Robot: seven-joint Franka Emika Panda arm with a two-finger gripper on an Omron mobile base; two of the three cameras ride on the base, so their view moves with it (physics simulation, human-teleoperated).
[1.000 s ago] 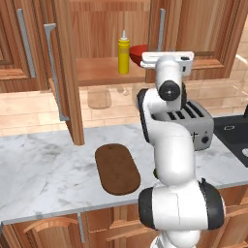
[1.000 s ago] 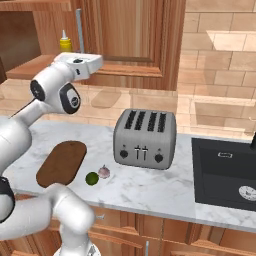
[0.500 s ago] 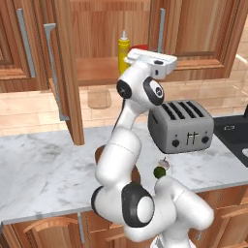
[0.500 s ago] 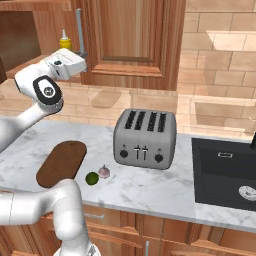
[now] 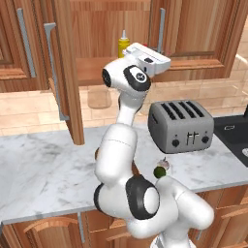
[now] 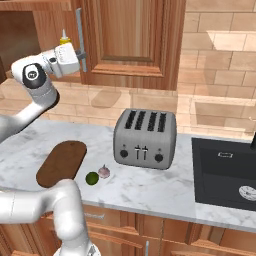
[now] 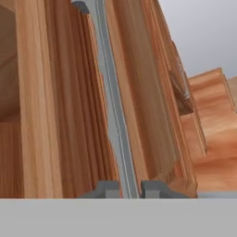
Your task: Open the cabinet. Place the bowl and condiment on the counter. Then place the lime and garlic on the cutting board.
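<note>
The cabinet's right door [image 5: 203, 29] [image 6: 135, 35] stands closed, and my gripper [image 7: 124, 187] [image 5: 163, 53] [image 6: 80, 55] is shut on its grey bar handle [image 7: 113, 115], low on the bar. The left door [image 5: 68, 72] hangs open. On the shelf inside stands the yellow condiment [image 5: 123, 44] [image 6: 64, 38], just behind my hand. The bowl is hidden. The lime [image 6: 92, 178] [image 5: 158, 171] and the garlic [image 6: 104, 172] [image 5: 165, 164] lie side by side on the marble counter [image 6: 150, 185], right of the cutting board [image 6: 62, 162].
A silver toaster [image 6: 145, 139] [image 5: 181, 126] stands on the counter under the right door. A black sink [image 6: 225, 170] lies at the far right. The open left door juts out over the counter's left part.
The jaws have closed on the right door's handle. The hand shifted a little left and the arm's elbow swung across to the left. The door has not moved.
</note>
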